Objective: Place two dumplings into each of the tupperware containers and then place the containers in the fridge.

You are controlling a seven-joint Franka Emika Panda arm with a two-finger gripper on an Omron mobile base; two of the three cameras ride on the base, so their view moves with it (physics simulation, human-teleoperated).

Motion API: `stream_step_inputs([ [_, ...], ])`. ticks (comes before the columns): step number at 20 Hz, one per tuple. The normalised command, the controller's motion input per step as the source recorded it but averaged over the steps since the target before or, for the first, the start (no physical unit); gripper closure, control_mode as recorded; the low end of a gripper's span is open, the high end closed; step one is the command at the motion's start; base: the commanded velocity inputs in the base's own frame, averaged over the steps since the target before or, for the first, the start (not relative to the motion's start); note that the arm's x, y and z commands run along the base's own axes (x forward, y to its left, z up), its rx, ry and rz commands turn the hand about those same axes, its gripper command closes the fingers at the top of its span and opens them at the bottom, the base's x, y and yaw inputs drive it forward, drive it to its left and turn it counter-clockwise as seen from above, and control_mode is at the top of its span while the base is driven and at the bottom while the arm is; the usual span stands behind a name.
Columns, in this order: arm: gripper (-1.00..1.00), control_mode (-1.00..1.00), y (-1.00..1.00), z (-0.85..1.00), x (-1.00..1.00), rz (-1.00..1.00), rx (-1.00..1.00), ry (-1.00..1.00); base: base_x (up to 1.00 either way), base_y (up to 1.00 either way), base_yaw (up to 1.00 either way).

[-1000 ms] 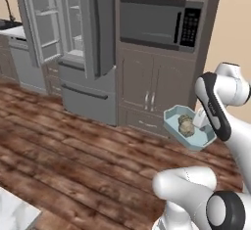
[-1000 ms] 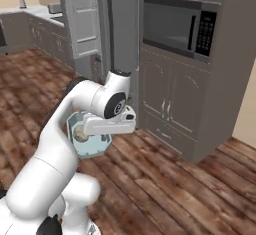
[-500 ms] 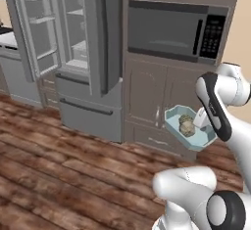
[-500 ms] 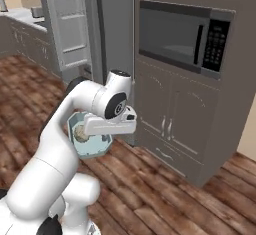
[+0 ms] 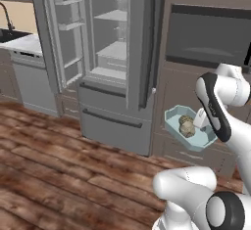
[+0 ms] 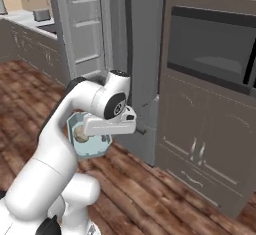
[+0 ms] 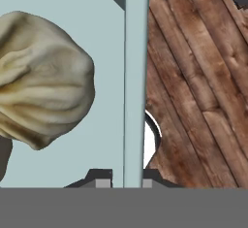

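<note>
Two-finger gripper [image 7: 124, 176] jaws clamped on rim of shallow pale-blue plastic container [image 5: 188, 128], held above wood floor [image 5: 59, 175]; two lumpy tan dumplings [image 5: 186, 125] inside. Tall grey steel fridge [image 5: 115, 53] w/ doors open, to left.

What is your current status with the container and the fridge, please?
Gripper shut on tupperware container rim, carried above floor. Two dumplings inside. Fridge ahead, doors open, shelves visible; nothing seen blocking the way.

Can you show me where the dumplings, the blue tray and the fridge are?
Dumplings [image 5: 186, 125], left base view, top of the pair.
Tray [image 5: 172, 115], left base view, its near rim.
Fridge [image 5: 112, 126], left base view, lower drawer front.
</note>
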Motion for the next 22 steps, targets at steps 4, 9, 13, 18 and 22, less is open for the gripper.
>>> stream_step_inputs([
  [4,1.00,1.00,0.00,0.00,0.00,0.00,0.00,0.00,1.00,0.54,-0.09],
  [9,1.00,1.00,0.00,0.00,0.00,0.00,0.00,0.00,1.00,0.55,-0.16],
  [13,1.00,1.00,0.00,0.00,0.00,0.00,0.00,0.00,0.96,0.55,-0.24],
  [18,1.00,1.00,0.00,0.00,0.00,0.00,0.00,0.00,0.96,0.53,-0.28],
  [22,1.00,1.00,0.00,0.00,0.00,0.00,0.00,0.00,0.86,0.27,-0.36],
])
